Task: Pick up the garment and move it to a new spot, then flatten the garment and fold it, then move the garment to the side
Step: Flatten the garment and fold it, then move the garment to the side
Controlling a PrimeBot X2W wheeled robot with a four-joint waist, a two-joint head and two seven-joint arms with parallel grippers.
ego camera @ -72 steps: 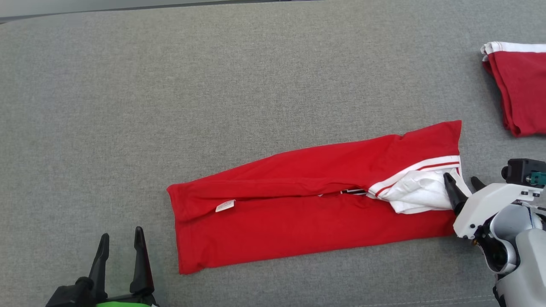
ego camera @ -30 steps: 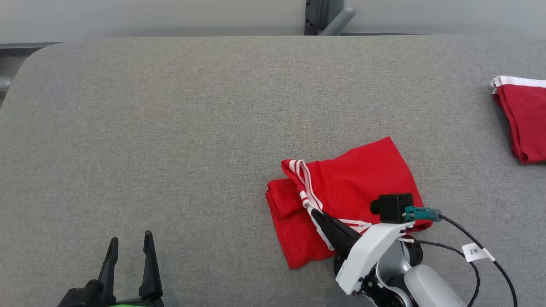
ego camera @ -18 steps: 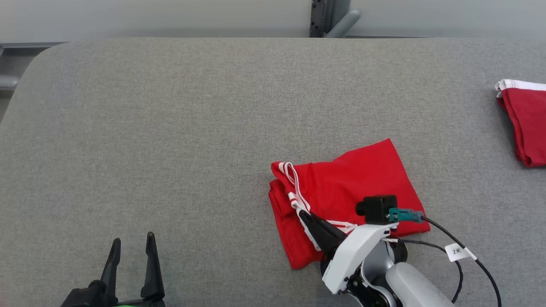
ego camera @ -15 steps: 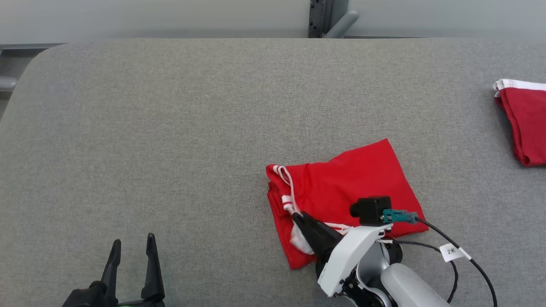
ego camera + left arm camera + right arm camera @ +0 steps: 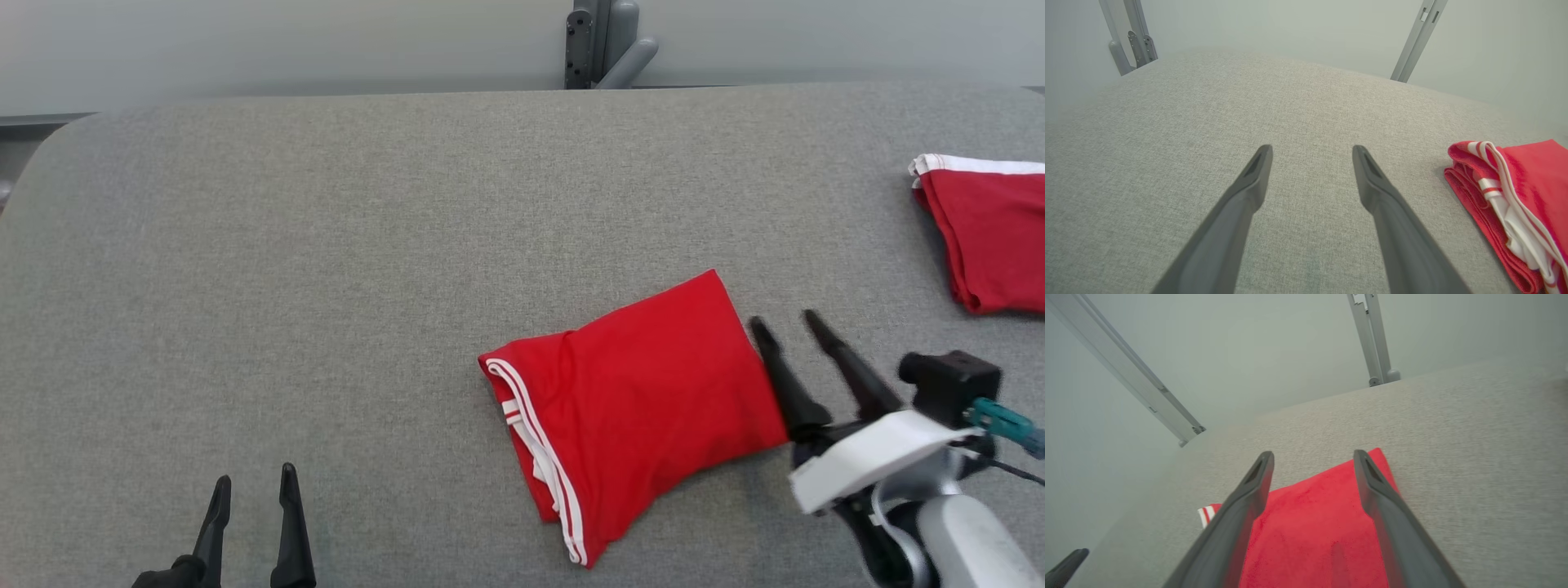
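Right gripper [image 5: 782, 318] splayed empty beside folded garment [image 5: 637, 408], left gripper [image 5: 255, 476] agape — head view adds red pile [image 5: 992, 233].

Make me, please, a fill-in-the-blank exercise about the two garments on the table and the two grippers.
1. The folded garment is ___ with white stripes.
2. The right gripper holds nothing; its fingers are ___.
3. In the head view, the second garment lies at the table's ___ edge.
4. The left gripper is open too and holds ___.

Missing words: red; open; right; nothing.
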